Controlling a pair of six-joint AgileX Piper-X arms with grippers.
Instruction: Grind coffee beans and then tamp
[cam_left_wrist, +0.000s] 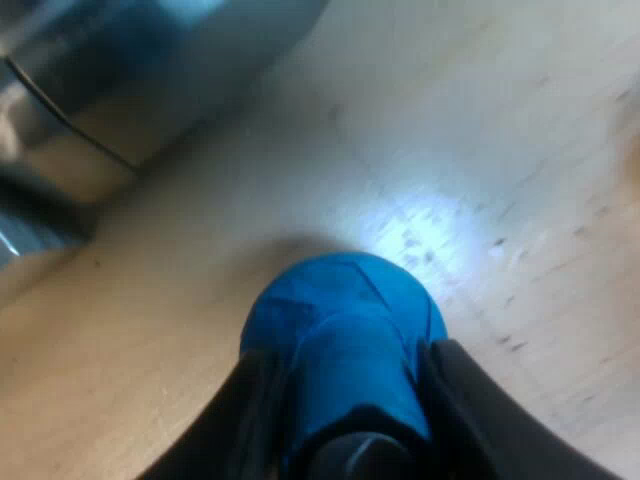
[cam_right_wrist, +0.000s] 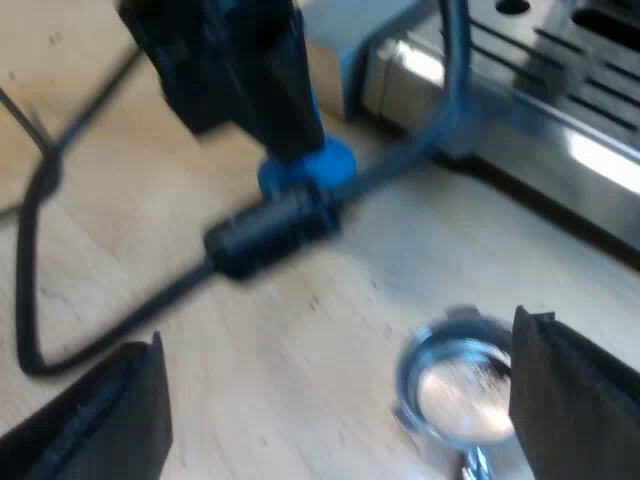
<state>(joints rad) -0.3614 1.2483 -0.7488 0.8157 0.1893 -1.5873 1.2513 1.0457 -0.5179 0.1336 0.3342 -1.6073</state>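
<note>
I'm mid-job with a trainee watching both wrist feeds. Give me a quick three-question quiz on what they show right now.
1. Multiple choice: what is clamped in the left gripper?
A) a mug
B) the blue tamper
C) a measuring glass

2. True or false: the right gripper is shut on the metal holder.

3. Fill the blank: the metal holder lies on the wooden ____.

Key
1. B. A black finger sits on each side of the tamper.
2. False. The right gripper's fingers stand wide apart, and the holder lies loose below them, close to one finger.
3. table
</note>
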